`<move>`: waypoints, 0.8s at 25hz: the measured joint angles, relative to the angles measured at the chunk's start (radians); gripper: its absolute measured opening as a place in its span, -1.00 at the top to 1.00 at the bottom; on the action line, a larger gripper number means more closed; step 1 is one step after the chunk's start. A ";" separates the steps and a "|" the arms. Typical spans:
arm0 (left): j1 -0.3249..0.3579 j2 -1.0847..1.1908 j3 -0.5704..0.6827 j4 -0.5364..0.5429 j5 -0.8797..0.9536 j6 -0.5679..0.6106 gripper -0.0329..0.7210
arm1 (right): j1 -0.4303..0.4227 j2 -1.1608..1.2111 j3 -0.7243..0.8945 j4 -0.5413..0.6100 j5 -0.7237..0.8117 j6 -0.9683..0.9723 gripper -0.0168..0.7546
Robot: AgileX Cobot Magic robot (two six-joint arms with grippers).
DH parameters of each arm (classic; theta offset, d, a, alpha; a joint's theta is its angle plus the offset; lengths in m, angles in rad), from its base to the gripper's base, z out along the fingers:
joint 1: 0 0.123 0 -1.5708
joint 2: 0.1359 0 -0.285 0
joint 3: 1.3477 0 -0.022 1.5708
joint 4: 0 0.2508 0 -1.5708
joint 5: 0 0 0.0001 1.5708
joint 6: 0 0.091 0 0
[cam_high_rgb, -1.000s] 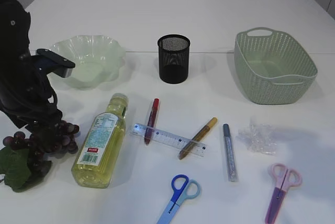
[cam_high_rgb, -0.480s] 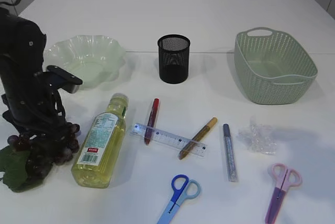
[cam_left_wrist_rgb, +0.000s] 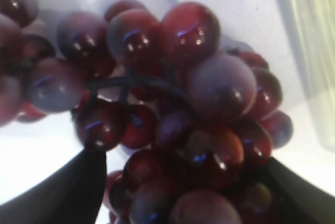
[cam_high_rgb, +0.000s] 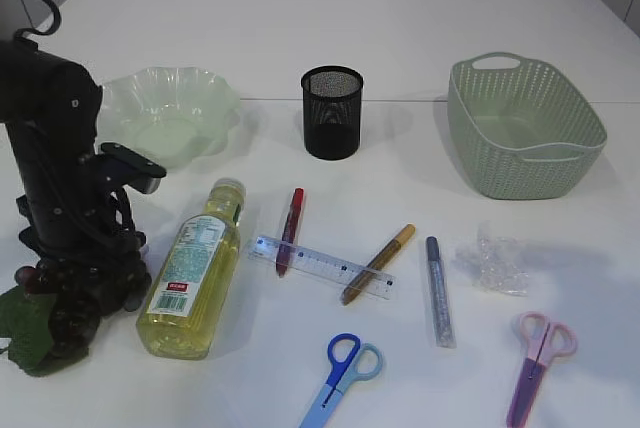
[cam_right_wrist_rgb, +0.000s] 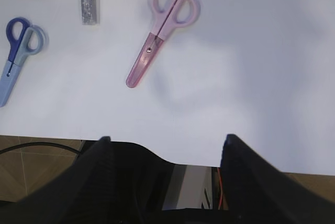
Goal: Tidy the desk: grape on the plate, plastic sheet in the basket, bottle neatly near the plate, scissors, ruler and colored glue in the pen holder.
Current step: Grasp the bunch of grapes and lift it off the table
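A dark red grape bunch [cam_left_wrist_rgb: 183, 93] fills the left wrist view. My left gripper [cam_left_wrist_rgb: 183, 161] is lowered over it, open, with a finger on each side of the berries. From outside, the arm hides most of the grape [cam_high_rgb: 28, 274]. The bottle [cam_high_rgb: 192, 268] lies flat just right of it. The ruler [cam_high_rgb: 320, 265] lies across red [cam_high_rgb: 290, 228] and gold [cam_high_rgb: 378, 263] glue pens, with a silver one [cam_high_rgb: 438, 290] beside them. Blue scissors [cam_high_rgb: 340, 376], pink scissors [cam_high_rgb: 535, 363] and the plastic sheet [cam_high_rgb: 495, 263] lie toward the front right. My right gripper [cam_right_wrist_rgb: 167, 139] hangs open and empty over the table's front edge.
The pale green plate [cam_high_rgb: 215, 88] stands at the back left, the black mesh pen holder [cam_high_rgb: 331, 113] at the back middle and the green basket [cam_high_rgb: 525, 133] at the back right. A green leaf [cam_high_rgb: 25, 333] lies under the grapes at the left edge.
The left arm has come down onto the grape bunch and now covers most of it. Its jaws have narrowed slightly. Nothing else has moved.
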 joint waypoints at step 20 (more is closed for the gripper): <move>-0.002 -0.014 -0.036 -0.076 0.063 -0.044 0.47 | 0.000 0.002 0.000 -0.020 -0.006 -0.001 -0.34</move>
